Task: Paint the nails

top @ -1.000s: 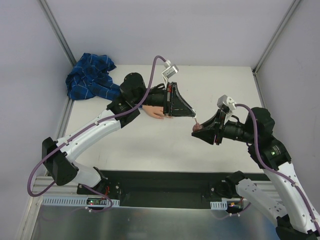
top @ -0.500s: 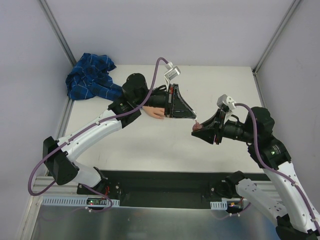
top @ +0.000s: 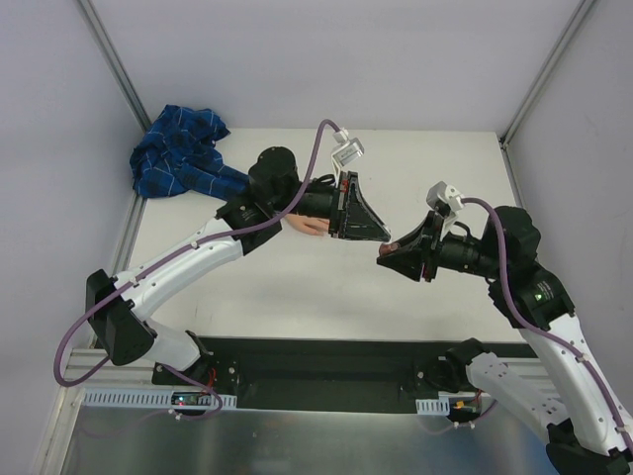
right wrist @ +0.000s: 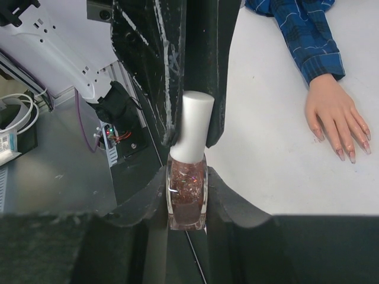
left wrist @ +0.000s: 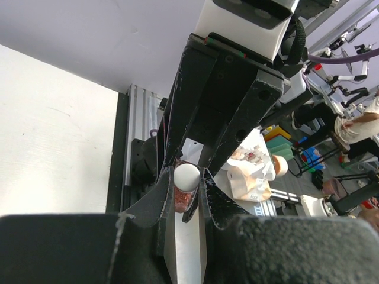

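We log right fingers (right wrist: pixel 142 201) clamped on the polish bottle (right wrist: pixel 188 198), left fingers (left wrist: pixel 151 201) pinching its white cap (right wrist: pixel 196 124) end-on, and the nails (right wrist: pixel 341 154) on the worktop (right wrist: pixel 278 89), nearer the left arm.

The left arm (top: pixel 188 259) climbs from its base and bends right at the elbow. Its gripper (left wrist: pixel 186 177) points right, jaws pinched on a white cap (right wrist: pixel 195 124). The right arm (top: pixel 539 297) folds leftward (elbow high, wrist roughly level). The right gripper (right wrist: pixel 188 180) points left, clamped on a polish bottle (right wrist: pixel 188 204) just below that cap. The two grippers meet tip to tip.
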Robot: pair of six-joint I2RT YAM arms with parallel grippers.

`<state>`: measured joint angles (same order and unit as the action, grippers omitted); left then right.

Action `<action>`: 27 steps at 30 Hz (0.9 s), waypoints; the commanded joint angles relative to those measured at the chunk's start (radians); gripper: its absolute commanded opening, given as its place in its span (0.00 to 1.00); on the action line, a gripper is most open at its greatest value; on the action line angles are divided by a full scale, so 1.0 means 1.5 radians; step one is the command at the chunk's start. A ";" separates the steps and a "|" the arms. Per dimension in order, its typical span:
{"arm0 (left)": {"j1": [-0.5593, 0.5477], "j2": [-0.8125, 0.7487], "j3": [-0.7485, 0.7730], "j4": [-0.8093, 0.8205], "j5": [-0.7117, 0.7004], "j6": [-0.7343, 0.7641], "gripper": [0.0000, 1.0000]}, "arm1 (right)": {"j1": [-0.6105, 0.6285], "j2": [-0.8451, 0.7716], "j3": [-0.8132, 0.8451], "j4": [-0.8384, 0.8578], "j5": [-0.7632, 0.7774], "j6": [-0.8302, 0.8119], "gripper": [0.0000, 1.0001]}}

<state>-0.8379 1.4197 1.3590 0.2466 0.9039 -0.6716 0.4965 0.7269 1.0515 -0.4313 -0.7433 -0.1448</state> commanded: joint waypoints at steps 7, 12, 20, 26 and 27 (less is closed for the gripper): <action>-0.015 0.000 0.031 -0.071 0.025 0.093 0.00 | 0.003 0.025 0.078 0.081 0.044 0.041 0.00; -0.015 0.006 0.031 -0.112 0.132 0.147 0.00 | 0.003 0.030 0.111 0.106 -0.002 0.058 0.00; -0.017 0.000 0.072 -0.219 0.125 0.215 0.00 | 0.003 0.066 0.140 0.121 -0.043 0.075 0.00; -0.025 0.000 0.081 -0.292 0.086 0.259 0.00 | 0.002 0.090 0.167 0.125 -0.034 0.078 0.00; -0.025 0.001 0.080 -0.298 0.086 0.262 0.00 | 0.002 0.096 0.171 0.124 -0.036 0.077 0.00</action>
<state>-0.8371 1.4117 1.4963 0.0151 0.9665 -0.3508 0.5068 0.8532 1.1984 -0.4801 -0.8223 -0.0517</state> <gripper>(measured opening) 0.114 0.276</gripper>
